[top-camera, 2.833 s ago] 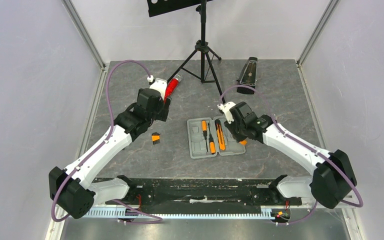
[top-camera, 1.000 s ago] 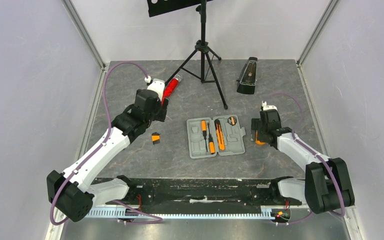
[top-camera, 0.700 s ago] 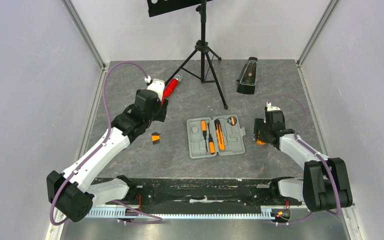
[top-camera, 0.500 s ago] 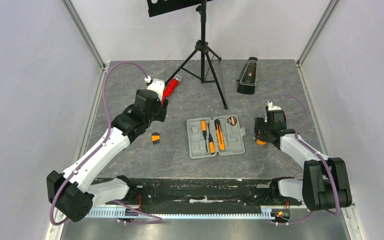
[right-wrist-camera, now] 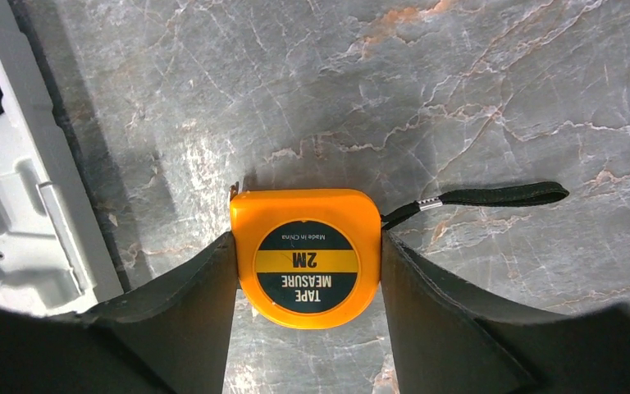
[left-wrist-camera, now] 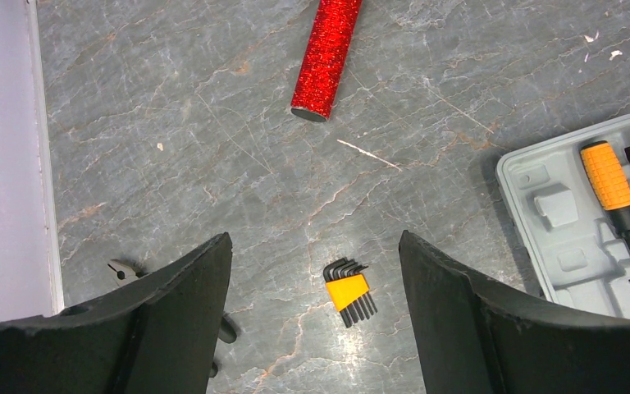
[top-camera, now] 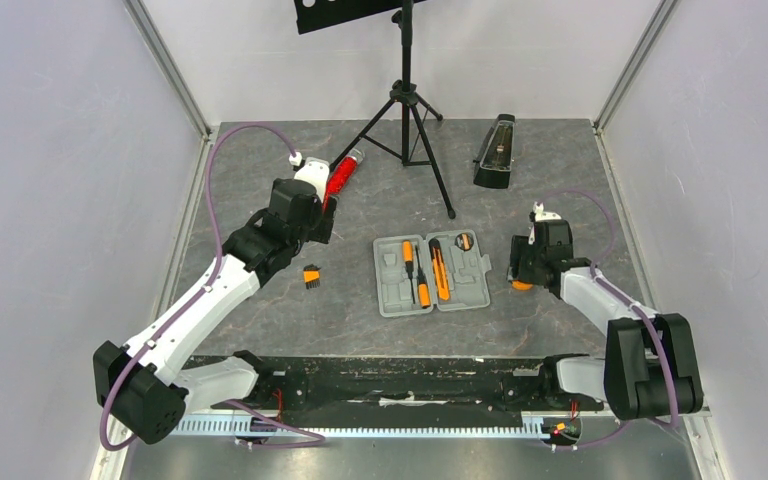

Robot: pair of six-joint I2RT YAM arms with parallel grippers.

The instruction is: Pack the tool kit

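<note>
The grey tool kit case (top-camera: 392, 292) lies open at the table's middle, with orange-handled screwdrivers (top-camera: 424, 274) in its recesses. To the right of the case, an orange tape measure (right-wrist-camera: 306, 256) lies flat on the table. My right gripper (right-wrist-camera: 308, 238) is shut on it, and both fingers touch its sides. Its black strap (right-wrist-camera: 492, 195) trails off to the right. From above, the tape measure (top-camera: 522, 285) peeks out under the right gripper (top-camera: 520, 274). An orange hex key set (left-wrist-camera: 349, 289) lies left of the case, with my left gripper (left-wrist-camera: 316, 238) open above it.
A red glittery cylinder (top-camera: 342, 173) lies behind the left arm. A music stand tripod (top-camera: 407, 110) stands at the back centre. A black metronome (top-camera: 495, 150) is at the back right. The case edge (right-wrist-camera: 16, 189) lies close to the right gripper's left side. Walls enclose the table.
My right arm moved from over the case to the tape measure on the right, came down, and its fingers closed against the tape measure's sides. The left arm stayed still.
</note>
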